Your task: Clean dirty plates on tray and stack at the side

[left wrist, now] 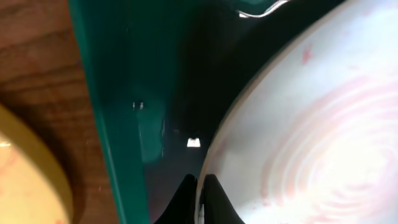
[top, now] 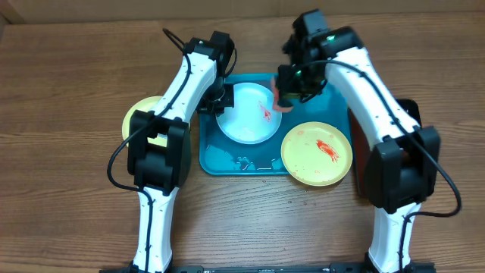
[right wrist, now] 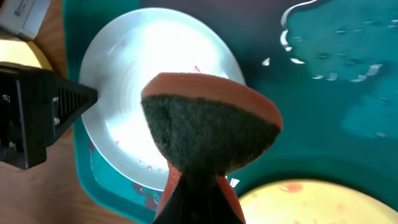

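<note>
Tray [top: 220, 161] of blue-green plastic sits in the middle of the table [top: 61, 152]. The light blue plate [top: 244, 121] lies in the far left part of the tray, with a red smear near its right edge. The left gripper [top: 220, 100] is closed on the left rim of this plate. In the left wrist view its fingertips [left wrist: 210, 194] pinch the rim.

The right gripper [right wrist: 194, 193] is closed on a sponge [right wrist: 211, 124], orange on one side and dark on the other. The sponge is over the right side of the same plate; I cannot tell if it touches.

One yellow plate [top: 317, 153] with a red smear rests on the near right corner of the tray. The second yellow plate [top: 140, 117] lies on the table, left of the tray. Water [top: 246, 161] pools in the near part of the tray.
</note>
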`<state>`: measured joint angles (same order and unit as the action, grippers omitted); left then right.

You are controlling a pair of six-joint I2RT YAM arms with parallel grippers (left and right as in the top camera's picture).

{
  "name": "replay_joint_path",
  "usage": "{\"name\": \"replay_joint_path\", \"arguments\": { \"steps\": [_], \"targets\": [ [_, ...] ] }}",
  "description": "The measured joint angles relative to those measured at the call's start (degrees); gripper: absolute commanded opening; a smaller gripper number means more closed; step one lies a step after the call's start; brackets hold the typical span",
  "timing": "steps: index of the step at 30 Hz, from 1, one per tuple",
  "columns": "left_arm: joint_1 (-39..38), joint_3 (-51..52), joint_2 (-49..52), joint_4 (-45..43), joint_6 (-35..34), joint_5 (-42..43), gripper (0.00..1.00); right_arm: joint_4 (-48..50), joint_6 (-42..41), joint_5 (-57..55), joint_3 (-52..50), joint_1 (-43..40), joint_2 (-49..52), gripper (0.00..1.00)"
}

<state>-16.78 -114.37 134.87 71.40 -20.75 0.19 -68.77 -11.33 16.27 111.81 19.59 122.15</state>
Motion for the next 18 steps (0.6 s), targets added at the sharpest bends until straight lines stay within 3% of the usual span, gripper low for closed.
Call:
{"name": "replay_joint_path", "arguments": {
  "steps": [18],
  "targets": [
    [0.81, 6.32, -1.79, -5.40, -0.09, 2.16, 0.04, 10.49, -6.71, -0.13, -5.79, 2.99, 9.88, 0.04]
  ]
}}
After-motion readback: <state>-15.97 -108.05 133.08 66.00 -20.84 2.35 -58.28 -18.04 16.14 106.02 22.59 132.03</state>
